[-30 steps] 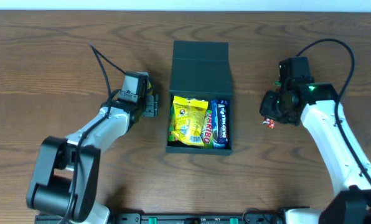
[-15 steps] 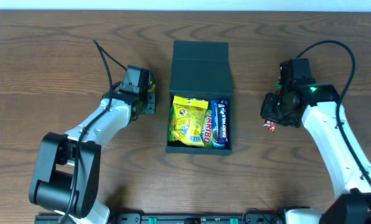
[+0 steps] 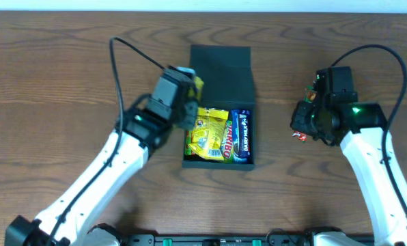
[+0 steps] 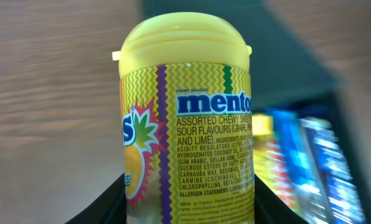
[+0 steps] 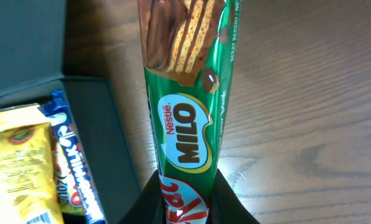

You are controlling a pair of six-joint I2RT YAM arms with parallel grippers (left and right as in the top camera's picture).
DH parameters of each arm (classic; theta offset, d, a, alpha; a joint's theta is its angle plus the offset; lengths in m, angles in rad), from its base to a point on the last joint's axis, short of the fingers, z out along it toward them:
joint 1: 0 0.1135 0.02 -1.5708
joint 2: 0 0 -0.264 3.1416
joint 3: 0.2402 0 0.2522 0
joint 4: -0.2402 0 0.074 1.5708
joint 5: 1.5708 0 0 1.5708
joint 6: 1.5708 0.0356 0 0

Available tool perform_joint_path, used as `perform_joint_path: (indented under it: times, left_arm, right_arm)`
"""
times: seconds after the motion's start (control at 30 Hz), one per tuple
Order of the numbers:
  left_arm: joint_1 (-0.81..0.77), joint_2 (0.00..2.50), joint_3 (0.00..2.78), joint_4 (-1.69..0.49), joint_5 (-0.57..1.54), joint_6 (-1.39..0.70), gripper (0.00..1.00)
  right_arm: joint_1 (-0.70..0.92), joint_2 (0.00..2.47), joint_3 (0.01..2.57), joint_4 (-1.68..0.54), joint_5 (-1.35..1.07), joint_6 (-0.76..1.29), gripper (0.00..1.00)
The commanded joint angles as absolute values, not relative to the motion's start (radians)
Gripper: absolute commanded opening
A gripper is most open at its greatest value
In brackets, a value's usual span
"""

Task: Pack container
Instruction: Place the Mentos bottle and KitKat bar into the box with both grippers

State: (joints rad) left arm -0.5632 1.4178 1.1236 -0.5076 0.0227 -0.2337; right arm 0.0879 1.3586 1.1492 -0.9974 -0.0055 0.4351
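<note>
Both loaded: left end effector (image 4: 190, 200) pinching candy bottle (image 4: 185, 112) over container (image 3: 220, 163) left edge, frame centre; right end effector (image 5: 187, 208) pinching wafer bar (image 5: 185, 124), mid-right. Container open on counter (image 3: 53, 41): stiff, prob. light; grip lid (image 3: 220, 68) by top edge.

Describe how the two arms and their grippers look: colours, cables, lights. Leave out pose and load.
The left arm and the right arm have glossy white link shells with black joints and black wrist blocks. A thin black cable loops off each wrist. The right wrist carries a small green light. In the wrist views the fingers are plain matte black. No markings are readable.
</note>
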Motion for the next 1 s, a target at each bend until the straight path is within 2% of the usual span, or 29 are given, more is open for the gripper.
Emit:
perform_joint_path:
  times: [0.0, 0.3, 0.53, 0.57, 0.63, 0.67, 0.73, 0.8, 0.97]
  left_arm:
    - [-0.638, 1.433, 1.142, -0.516, 0.030, -0.341, 0.06]
    - [-0.780, 1.569, 1.142, -0.445, 0.135, -0.390, 0.06]
    - [-0.795, 1.610, 1.142, -0.465, 0.181, -0.445, 0.06]
    - [-0.795, 1.610, 1.142, -0.468, 0.182, -0.453, 0.10]
    - [-0.796, 1.610, 1.142, -0.467, 0.185, -0.457, 0.54]
    - [-0.796, 1.610, 1.142, -0.467, 0.186, -0.459, 0.79]
    - [-0.795, 1.609, 1.142, -0.467, 0.194, -0.460, 0.85]
    - [-0.795, 1.608, 1.142, -0.466, 0.194, -0.460, 0.98]
    - [-0.782, 1.579, 1.142, -0.466, 0.178, -0.449, 0.96]
  right_arm:
    - [0.082, 1.328, 1.162, -0.995, -0.005, 0.417, 0.06]
    - [0.082, 1.317, 1.162, -1.011, -0.005, 0.408, 0.06]
    - [0.082, 1.317, 1.162, -1.010, -0.005, 0.402, 0.07]
    - [0.082, 1.317, 1.162, -1.010, -0.005, 0.402, 0.07]
    - [0.082, 1.317, 1.162, -1.010, -0.005, 0.402, 0.07]
    - [0.082, 1.317, 1.162, -1.010, -0.005, 0.402, 0.07]
    - [0.082, 1.317, 1.162, -1.010, -0.005, 0.402, 0.07]
    - [0.082, 1.317, 1.162, -1.010, -0.006, 0.402, 0.07]
    - [0.085, 1.317, 1.162, -1.011, -0.065, 0.384, 0.05]
